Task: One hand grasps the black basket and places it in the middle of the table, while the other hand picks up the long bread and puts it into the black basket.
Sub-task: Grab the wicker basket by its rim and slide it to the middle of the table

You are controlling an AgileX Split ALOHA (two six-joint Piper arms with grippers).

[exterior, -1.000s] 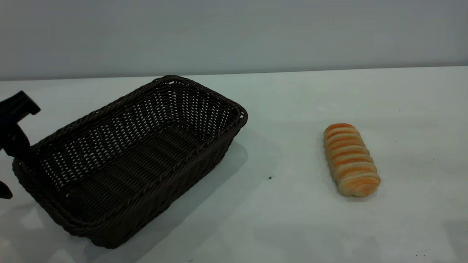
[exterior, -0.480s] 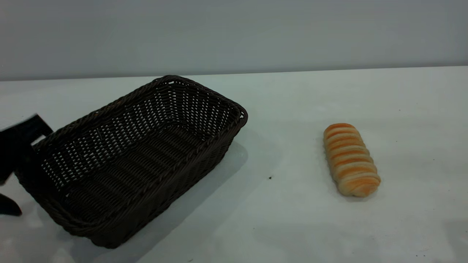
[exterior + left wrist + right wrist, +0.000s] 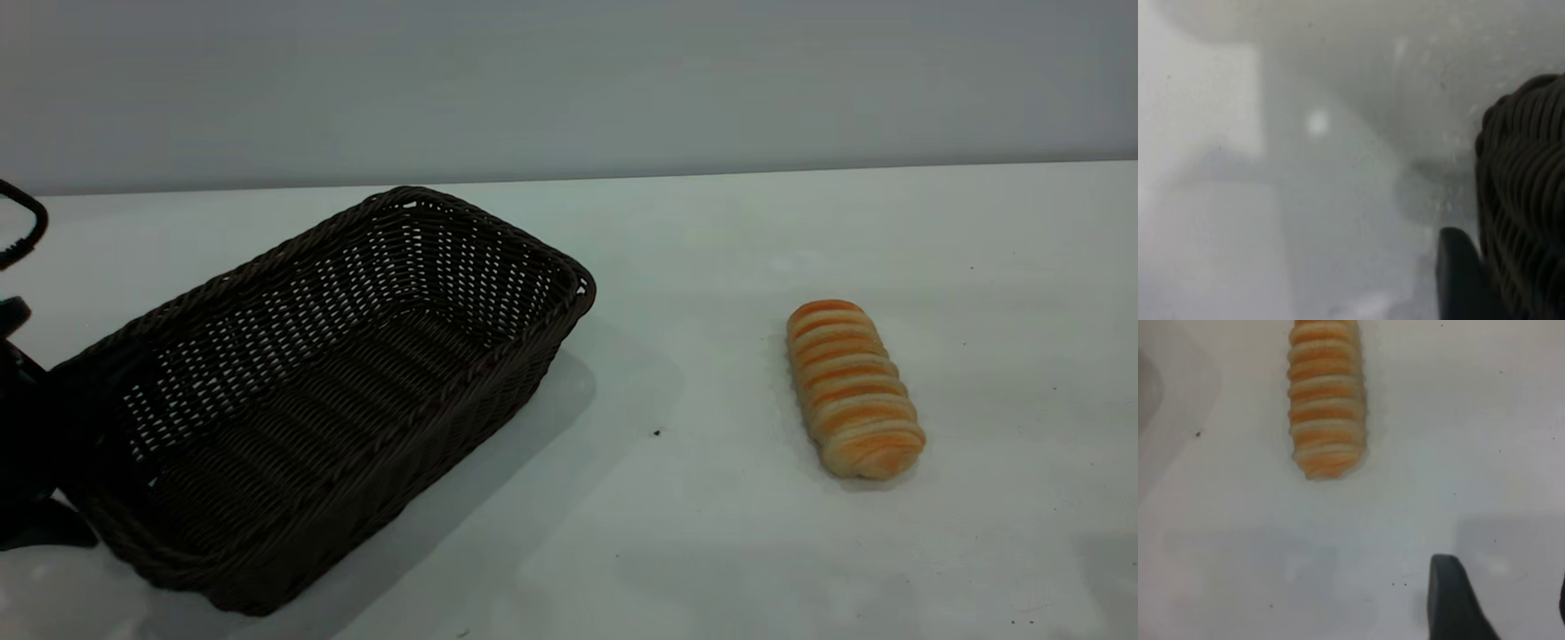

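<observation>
Your left claw (image 3: 36, 427) sits at the basket's (image 3: 338, 373) left end, one finger (image 3: 1461, 277) against the outside of the rim; whether it grips, you cannot tell. Your right claw hovers over the counter (image 3: 711, 533) near the bread (image 3: 853, 387), fingers (image 3: 1455, 600) partly open. Basket and bread lie well apart.

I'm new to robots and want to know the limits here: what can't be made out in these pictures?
- Left gripper: exterior view, cut off by the frame edge and dark against the black basket; its grip is unclear.
- Right gripper: right wrist view shows only one fingertip.
- Long bread: far end cropped in that view.
</observation>
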